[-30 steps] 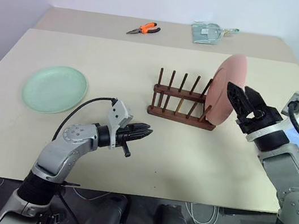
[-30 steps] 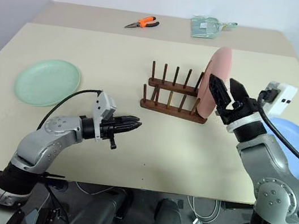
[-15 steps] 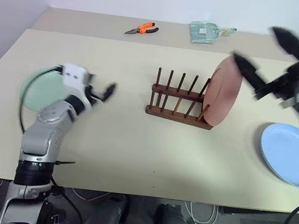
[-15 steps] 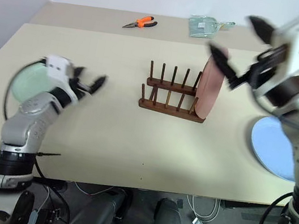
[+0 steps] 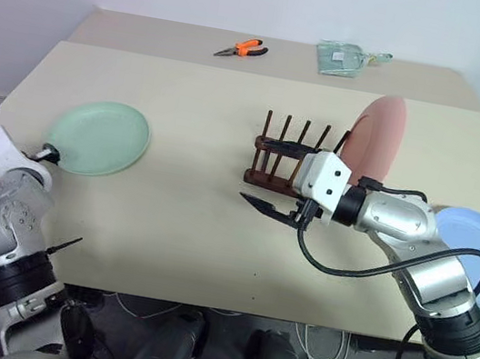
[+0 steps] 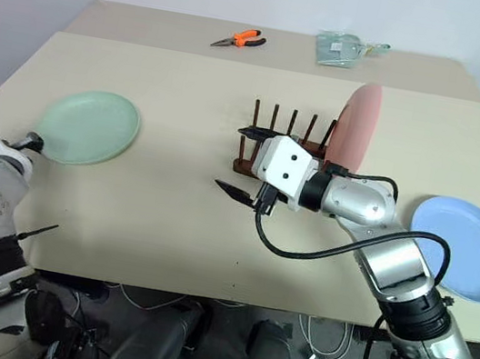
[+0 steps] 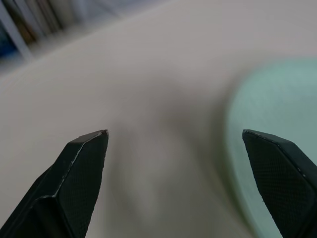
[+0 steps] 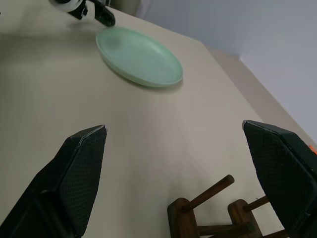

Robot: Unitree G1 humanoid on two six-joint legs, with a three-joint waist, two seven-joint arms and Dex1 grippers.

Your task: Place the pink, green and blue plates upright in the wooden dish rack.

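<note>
The round pale mint green plate (image 6: 88, 127), far left of the dark wooden dish rack (image 6: 267, 154), is approached by the spread, empty left tool (image 7: 181, 163); its rim should be pinched squarely.

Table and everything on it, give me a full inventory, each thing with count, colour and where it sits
pink plate: one, salmon pink, standing upright at the right end of the wooden dish rack
wooden dish rack: one, dark brown, mid-table
green plate: one, mint green, flat on the table's left side
blue plate: one, light blue, flat near the table's right edge
pliers: one pair, orange handles, far side of the table
clear dustpan: one, greenish, far side, right of the pliers
table: one, beige
left end effector: black fingers, open, empty, at the green plate's near-left edge
right end effector: black fingers, open, empty, just in front of the rack
</note>
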